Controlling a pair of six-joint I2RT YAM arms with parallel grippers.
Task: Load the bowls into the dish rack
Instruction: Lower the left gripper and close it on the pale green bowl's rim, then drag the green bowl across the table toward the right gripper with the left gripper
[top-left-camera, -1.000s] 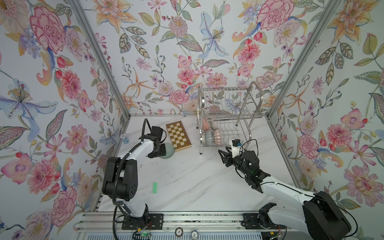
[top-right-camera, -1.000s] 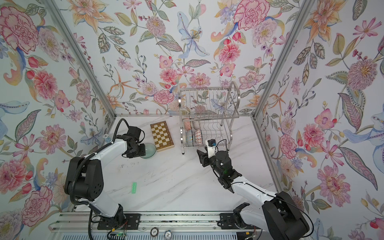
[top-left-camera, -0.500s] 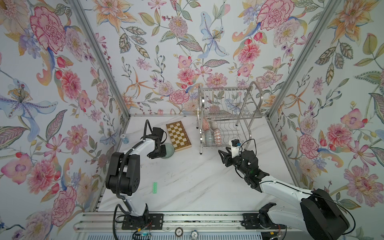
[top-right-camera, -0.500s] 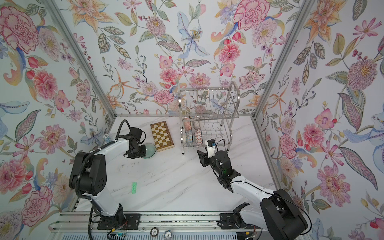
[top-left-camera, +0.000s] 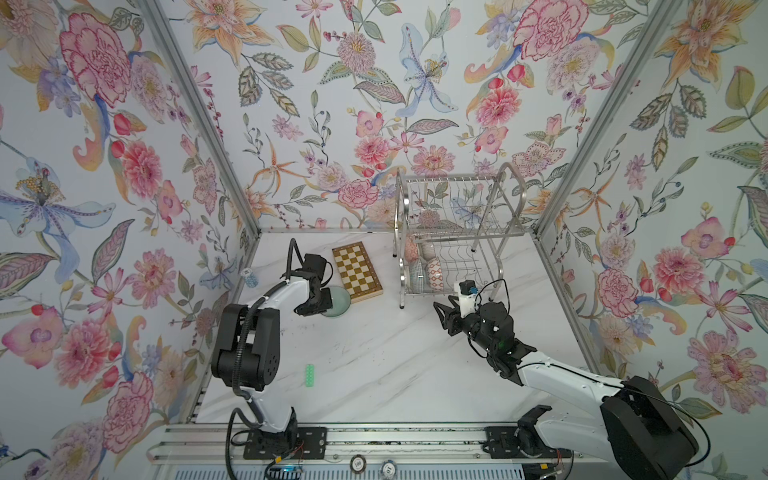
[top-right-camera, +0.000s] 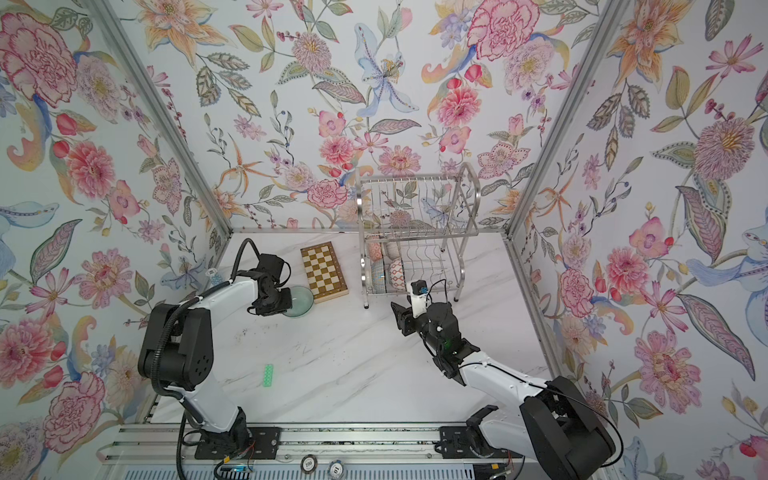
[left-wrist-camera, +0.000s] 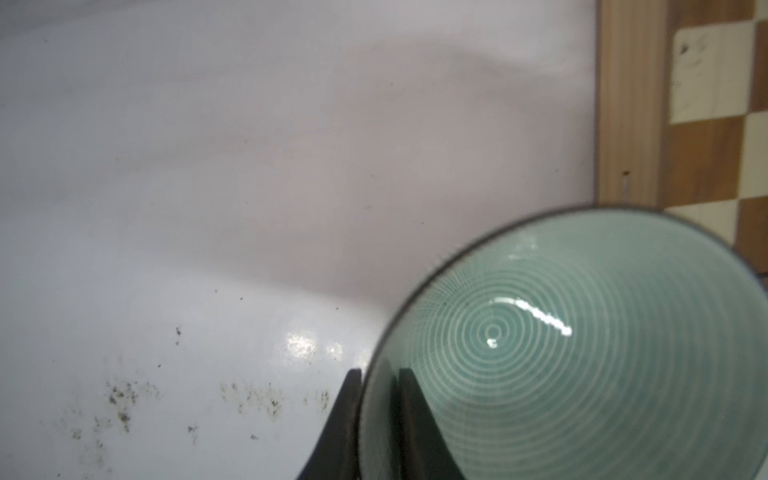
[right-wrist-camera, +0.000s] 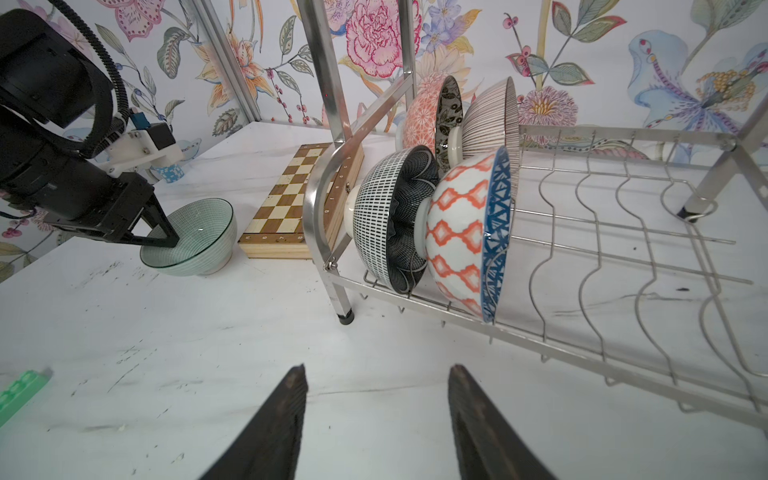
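Clock bearings are taken from the middle of the white marble table in both top views, with 6 at the front rail and 12 at the back wall. Nearest, at 8 o'clock, a small green block lies flat and alone, well apart from both arms. At about 2 o'clock the right gripper hangs over bare tabletop. Its jaws are set moderately apart with nothing between them, and it points toward the near corner leg of the dish rack. At 10 o'clock the left gripper is pinched narrow on the rim of the mint bowl, one finger inside the wall and one outside. The bowl is mouth-up on the table and shows white concentric rings inside. Just beside it, toward 11 o'clock, lies the flat chessboard; the right wrist view shows a thin gap between the two. The rack stands at 1 o'clock against the back wall. Four bowls stand on edge at the 9 o'clock end of its lower tier. In the front pair, the black-and-white bowl is pressed against the blue-triangle bowl, which is orange-latticed outside. Behind them are an orange-patterned bowl with black floral lining and a striped bowl. The lower tier's wire slots toward 3 o'clock are bare.
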